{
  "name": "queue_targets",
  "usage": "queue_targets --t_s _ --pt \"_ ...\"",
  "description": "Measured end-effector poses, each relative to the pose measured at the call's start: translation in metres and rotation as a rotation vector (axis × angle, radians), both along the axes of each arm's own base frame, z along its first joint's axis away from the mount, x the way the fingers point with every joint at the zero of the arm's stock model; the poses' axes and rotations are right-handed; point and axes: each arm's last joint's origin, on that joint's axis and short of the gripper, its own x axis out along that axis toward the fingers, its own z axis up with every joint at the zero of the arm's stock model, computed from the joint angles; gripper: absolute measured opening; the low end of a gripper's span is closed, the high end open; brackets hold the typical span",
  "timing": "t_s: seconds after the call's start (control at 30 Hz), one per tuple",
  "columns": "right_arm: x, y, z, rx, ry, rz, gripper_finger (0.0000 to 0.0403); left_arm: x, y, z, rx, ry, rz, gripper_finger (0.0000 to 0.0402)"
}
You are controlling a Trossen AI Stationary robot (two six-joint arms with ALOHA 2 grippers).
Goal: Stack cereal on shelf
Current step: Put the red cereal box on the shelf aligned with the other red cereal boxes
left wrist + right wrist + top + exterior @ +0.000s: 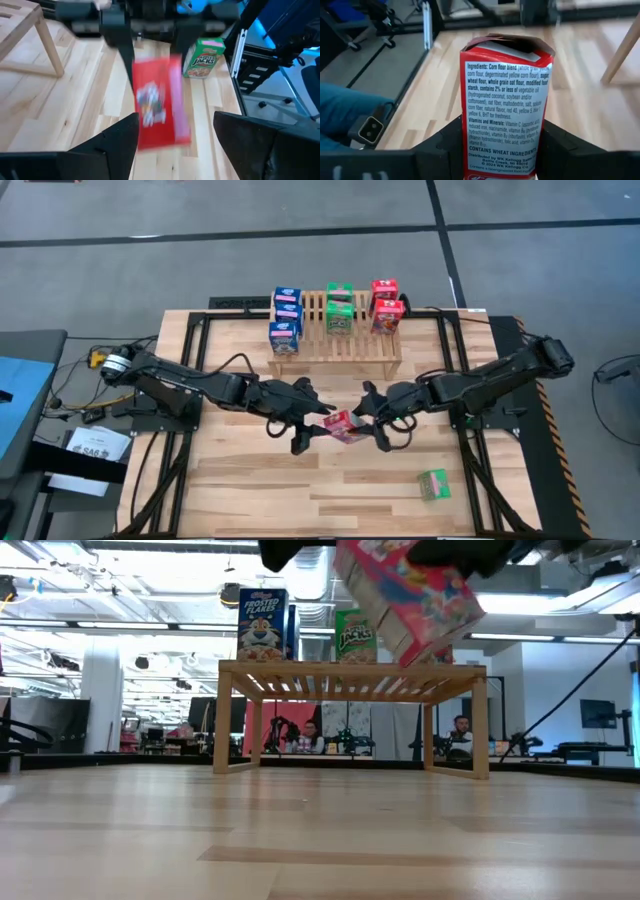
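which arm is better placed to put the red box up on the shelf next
Right, probably. The right end effector is shut on the red cereal box, lifted off the table mid-table. The left end effector is open facing it, holding nothing. The shelf has free slats near its right end.

Evenly and brightly lit from above; ceiling strip lights point(90, 625) visible in the low view, throwing pale sheen across the tabletop point(300, 830). Soft, short shadows under the arms in the high view. Heavy motion blur on the red box point(159, 102) in the left wrist view, print smeared beyond reading. Sharp by contrast in the right wrist view, ingredient text legible, background floor out of focus. Near planks blurred in the low view, rack point(350, 680) fairly crisp.
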Motion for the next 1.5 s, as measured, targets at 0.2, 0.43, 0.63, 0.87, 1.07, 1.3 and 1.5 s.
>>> queue_targets --t_s 0.2,0.43,0.63,0.87,1.07,1.3,1.5 --pt "-0.031 -0.011 0.03 -0.102 -0.077 -0.036 0.0198 -0.001 -0.002 -0.001 0.001 0.014 -0.01 0.0244" --pt "-0.076 -0.033 0.051 -0.196 -0.197 -0.112 0.0198 -0.001 -0.004 -0.001 -0.004 0.013 -0.013 0.0244" --pt "-0.114 -0.055 0.038 -0.234 -0.308 -0.208 0.0198 -0.001 -0.004 -0.001 -0.007 0.013 -0.014 0.0244" --pt "-0.133 -0.073 0.017 -0.324 -0.531 -0.302 0.0198 -0.001 -0.004 -0.001 -0.004 0.011 -0.015 0.0244" --pt "-0.136 -0.088 0.002 -0.333 -0.541 -0.35 0.0198 -0.001 -0.004 -0.001 -0.005 0.011 -0.014 0.0244" --pt "-0.138 -0.106 -0.002 -0.336 -0.542 -0.352 0.0198 -0.001 -0.004 -0.001 0.011 0.01 -0.012 0.0244" --pt "-0.139 -0.123 -0.006 -0.319 -0.504 -0.336 0.0198 -0.001 -0.004 -0.001 0.011 0.01 -0.011 0.0244"
